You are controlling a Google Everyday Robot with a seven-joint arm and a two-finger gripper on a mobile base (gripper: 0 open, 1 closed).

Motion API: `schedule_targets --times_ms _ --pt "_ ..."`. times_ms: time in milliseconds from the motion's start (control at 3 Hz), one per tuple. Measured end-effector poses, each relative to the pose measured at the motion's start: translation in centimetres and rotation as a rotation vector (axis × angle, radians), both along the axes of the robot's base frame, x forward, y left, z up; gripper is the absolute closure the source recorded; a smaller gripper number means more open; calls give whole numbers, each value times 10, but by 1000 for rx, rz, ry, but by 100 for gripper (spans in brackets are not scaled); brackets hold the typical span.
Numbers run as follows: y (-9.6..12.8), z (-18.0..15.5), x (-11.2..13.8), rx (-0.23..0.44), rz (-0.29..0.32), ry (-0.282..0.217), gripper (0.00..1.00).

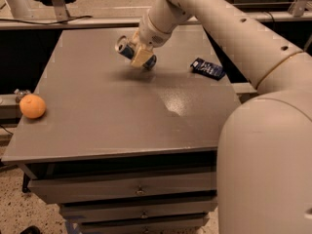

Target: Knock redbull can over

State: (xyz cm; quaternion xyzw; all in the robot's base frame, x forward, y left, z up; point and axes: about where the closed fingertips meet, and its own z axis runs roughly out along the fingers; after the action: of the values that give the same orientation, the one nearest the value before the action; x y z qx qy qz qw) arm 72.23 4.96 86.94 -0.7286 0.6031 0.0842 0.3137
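Grey table [117, 121]: orange [32, 106] at its 9 o'clock edge, dark blue packet [207, 68] lying flat at 2 o'clock. Gripper [138, 56] above it near 12 o'clock, clamping the tilted redbull can [126, 47].

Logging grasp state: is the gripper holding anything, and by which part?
Yes: the gripper, above the far part of the table, holds the can across its body near the bottom end. The can is tilted, its silver top free.
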Motion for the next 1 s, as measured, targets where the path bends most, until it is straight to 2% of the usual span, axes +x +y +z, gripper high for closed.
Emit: schedule_targets --times_ms 333,667,1000 --pt "-2 -5 -11 -82 100 -17 100" --pt "0 -6 -21 -109 218 -21 84" --pt "4 -7 -32 -121 338 -23 60"
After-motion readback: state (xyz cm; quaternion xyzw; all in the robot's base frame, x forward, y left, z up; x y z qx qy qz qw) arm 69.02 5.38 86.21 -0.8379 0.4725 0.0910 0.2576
